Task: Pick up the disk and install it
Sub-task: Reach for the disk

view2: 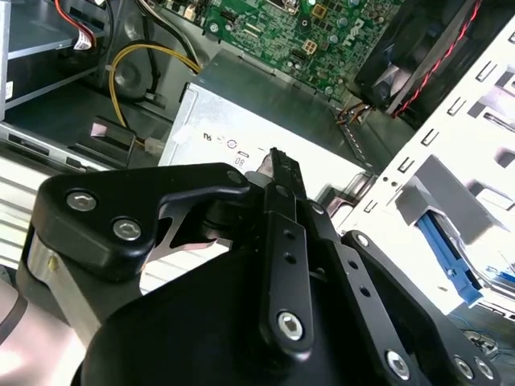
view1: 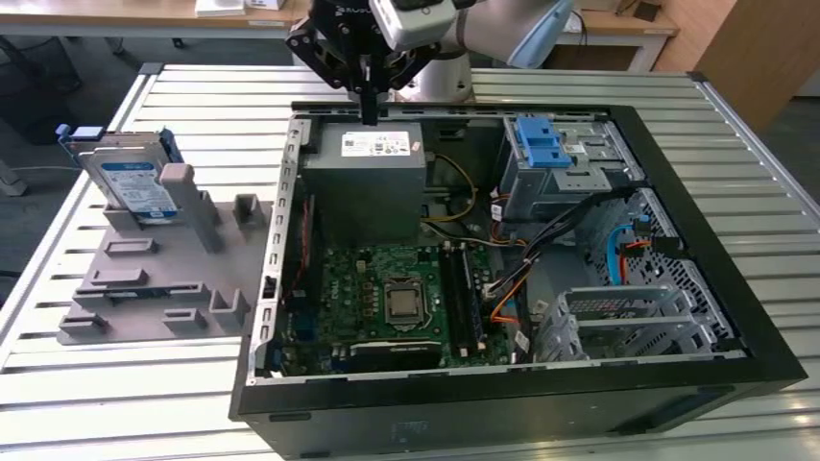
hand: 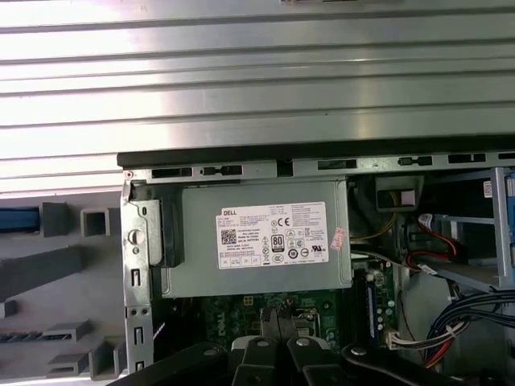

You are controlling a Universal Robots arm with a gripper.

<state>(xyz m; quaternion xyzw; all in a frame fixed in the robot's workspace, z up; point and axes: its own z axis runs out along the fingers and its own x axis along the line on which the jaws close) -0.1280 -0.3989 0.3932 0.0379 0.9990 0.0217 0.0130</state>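
Looks barely started tbh, with the flat silver blue-bracketed disk (view1: 133, 184) parked upright in the grey plastic holder (view1: 141, 288) at the exterior view's left, not grabbed yet, and the black gripper (view1: 369, 117) hovering empty above the grey metal power supply (view1: 365, 192), fingers pressed together.

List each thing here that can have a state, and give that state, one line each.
Disk: upright in the grey holder, not held.
Gripper: shut, empty, above the power supply.
Case: open, lying on its side.
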